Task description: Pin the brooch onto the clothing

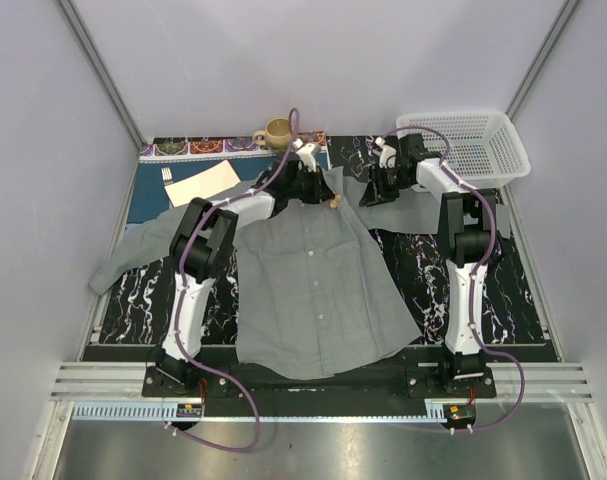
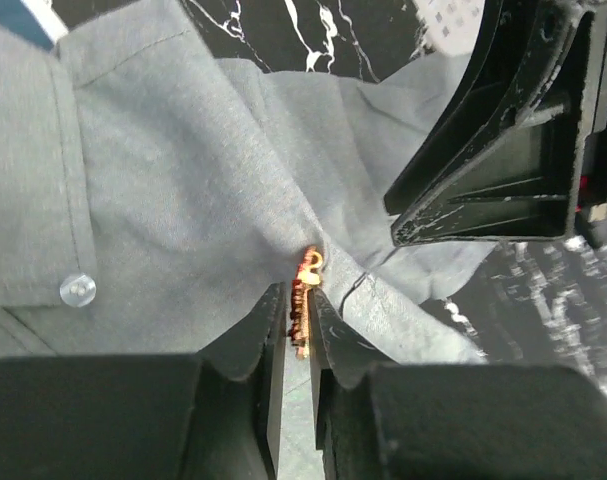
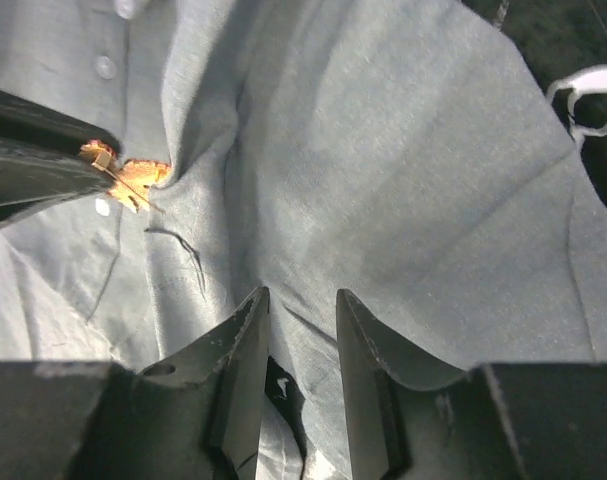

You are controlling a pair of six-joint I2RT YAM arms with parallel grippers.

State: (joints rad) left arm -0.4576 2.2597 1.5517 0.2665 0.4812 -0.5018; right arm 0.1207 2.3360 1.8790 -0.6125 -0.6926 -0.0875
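Left pincer clamped on brooch; brooch touches a fold of shirt near collar. Right pincer jaws apart over shirt fabric, just beside.

Orange brooch on grey shirt

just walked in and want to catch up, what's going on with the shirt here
The left gripper pinches the small orange brooch and holds it against the grey shirt near its top, where the cloth puckers around it. The right gripper hovers just beside, jaws apart over the fabric; it is unclear whether it catches any cloth. Whether the pin has gone through cannot be seen.
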